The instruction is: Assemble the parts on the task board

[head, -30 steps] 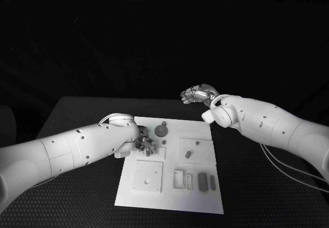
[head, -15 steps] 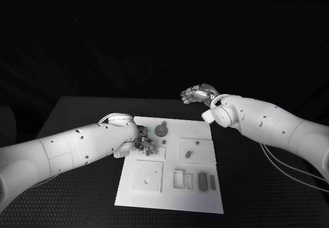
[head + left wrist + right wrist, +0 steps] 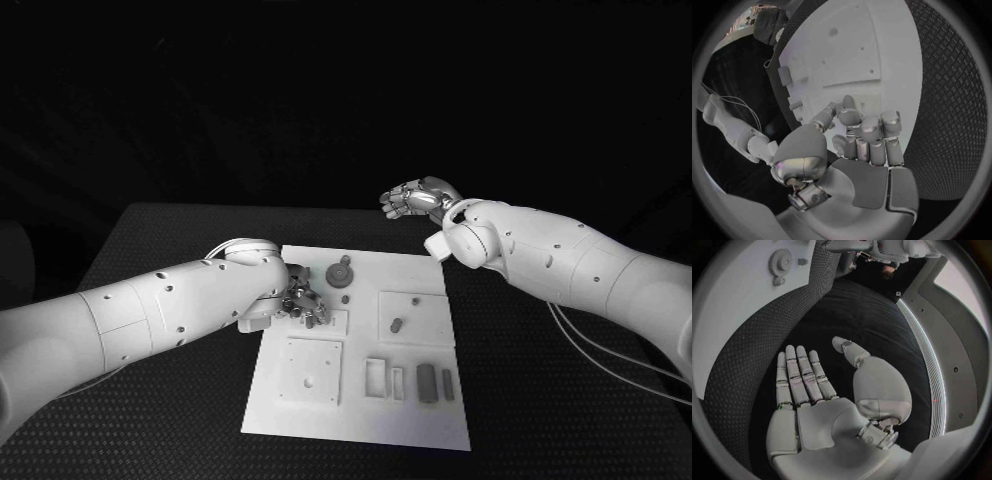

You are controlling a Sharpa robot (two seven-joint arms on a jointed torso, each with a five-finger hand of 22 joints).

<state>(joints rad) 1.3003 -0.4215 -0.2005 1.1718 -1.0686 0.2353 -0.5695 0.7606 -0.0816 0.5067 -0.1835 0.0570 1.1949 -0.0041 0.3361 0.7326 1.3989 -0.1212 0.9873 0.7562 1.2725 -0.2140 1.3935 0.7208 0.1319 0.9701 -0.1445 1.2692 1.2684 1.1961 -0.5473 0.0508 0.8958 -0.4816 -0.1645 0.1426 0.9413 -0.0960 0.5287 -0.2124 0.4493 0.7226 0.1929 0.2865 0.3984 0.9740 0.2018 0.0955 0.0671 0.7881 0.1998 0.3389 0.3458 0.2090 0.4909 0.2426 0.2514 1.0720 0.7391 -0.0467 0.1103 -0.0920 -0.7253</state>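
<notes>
While the silver left hand (image 3: 300,303) hovers curled over the white task board's (image 3: 361,415) upper left, whether pinching a small grey part I cannot tell, such rigid, light pieces likely want a fingertip side-pinch, and the right hand (image 3: 820,405) hangs spread, empty.

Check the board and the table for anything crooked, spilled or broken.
Nothing stands out. The task board lies flat on the table, its grey parts seated or lying in their places. The left hand works at the board's left side; the right hand is raised, holding nothing.
</notes>
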